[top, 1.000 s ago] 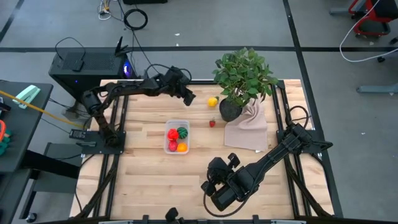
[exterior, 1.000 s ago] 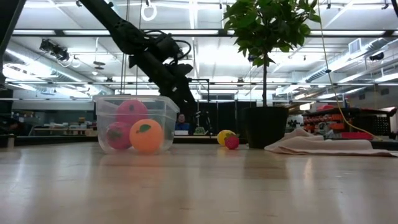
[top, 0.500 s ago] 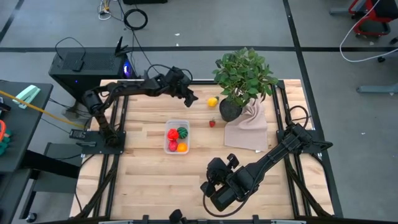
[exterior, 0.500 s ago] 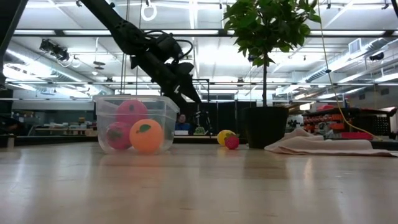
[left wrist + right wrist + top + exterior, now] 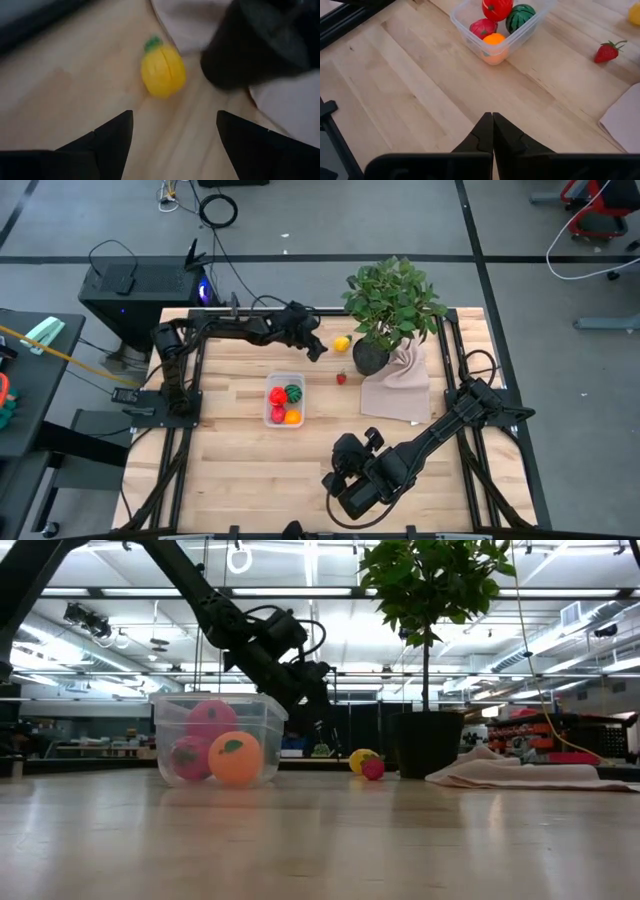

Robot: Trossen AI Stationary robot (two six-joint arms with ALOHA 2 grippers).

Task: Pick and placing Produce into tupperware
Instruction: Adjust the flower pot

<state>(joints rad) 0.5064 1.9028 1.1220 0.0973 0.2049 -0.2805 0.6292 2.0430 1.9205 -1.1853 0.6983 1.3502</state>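
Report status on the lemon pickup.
Left gripper open, nearing lemon. Right gripper shut, idle. Tupperware holds four pieces. Plant pot crowds lemon.

The worktop [image 5: 240, 470] is pale, matt wooden planking; the tupperware [image 5: 470, 22] is clear glossy plastic; the cloth [image 5: 398, 395] is soft beige fabric.

No legible text, label, brand, number or sign appears on any surface in these views (the box, the fruit, the cloth and the plant pot all carry no readable markings).
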